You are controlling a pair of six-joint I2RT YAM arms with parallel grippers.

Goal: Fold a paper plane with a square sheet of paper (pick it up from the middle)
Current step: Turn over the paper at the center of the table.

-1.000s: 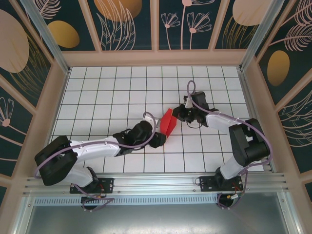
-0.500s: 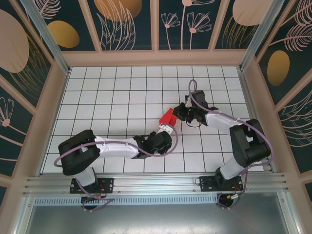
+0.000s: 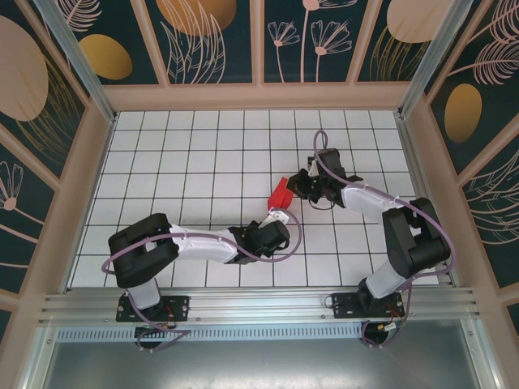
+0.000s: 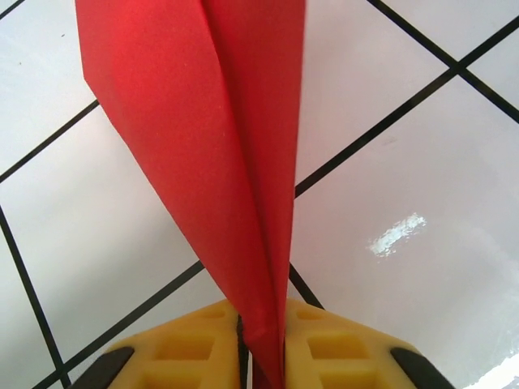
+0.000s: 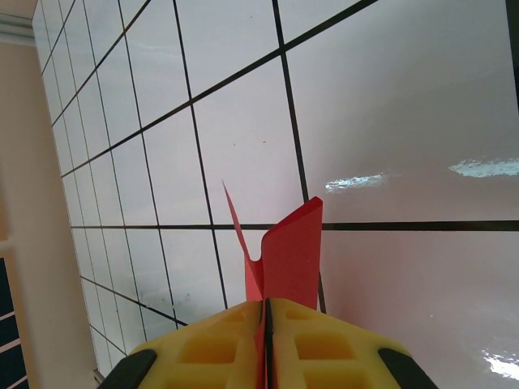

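1. Table: white tiles, work sits centre-right.
2. Left arm stretches low along near side twd centre; right arm reaches left from right side.
3. Paper plane: narrow red dart w/ centre crease, held at both ends; folds look mostly done, maybe wings left.
4. Left gripper clamped on narrow end; right gripper pinching other end.

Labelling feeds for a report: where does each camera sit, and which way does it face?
Top external: above and behind the bases, facing down on the tiled table; both arms show.
Left wrist: low over tiles, facing along the folded red paper; left hand pinches its tip.
Right wrist: facing across tiles; right hand pinches it too.
All share that paper.
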